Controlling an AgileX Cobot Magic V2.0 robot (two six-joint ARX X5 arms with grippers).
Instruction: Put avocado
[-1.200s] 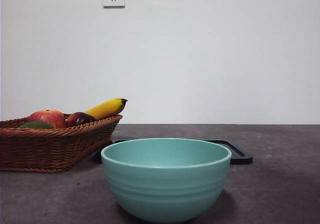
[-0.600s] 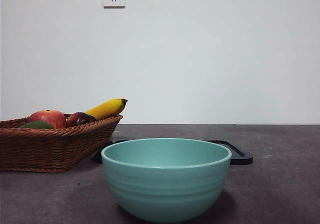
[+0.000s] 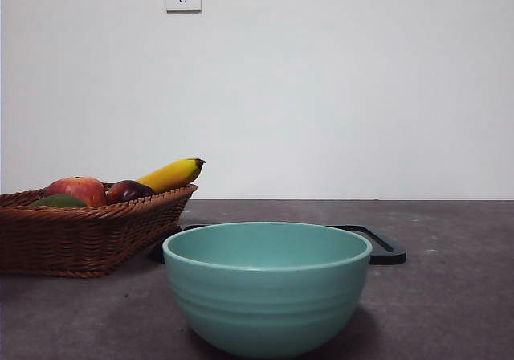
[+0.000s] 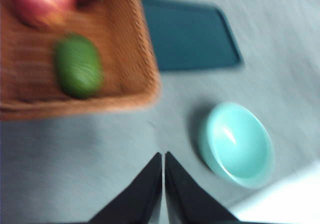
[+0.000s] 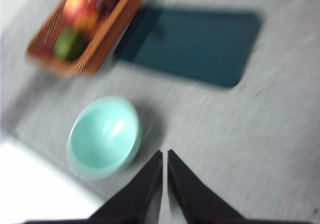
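The rounded dull-green avocado [image 4: 77,66] lies in the woven brown wicker basket [image 4: 142,54], apart from the red apple [image 4: 37,6] at its 11 o'clock. Left claw [image 4: 163,156] and right claw [image 5: 164,154] both hang high above the grey surface [image 4: 75,154], jaws closed on nothing.

Judgement: the fruit is light, firm, matte-skinned, so unlikely to slip; grip across its narrow middle. The basket rim stands close beside it, limiting a side approach; from above the way is open. The pale-turquoise ceramic bowl [image 3: 267,284] lies a little apart from the basket, the dark flat tray right beside it.
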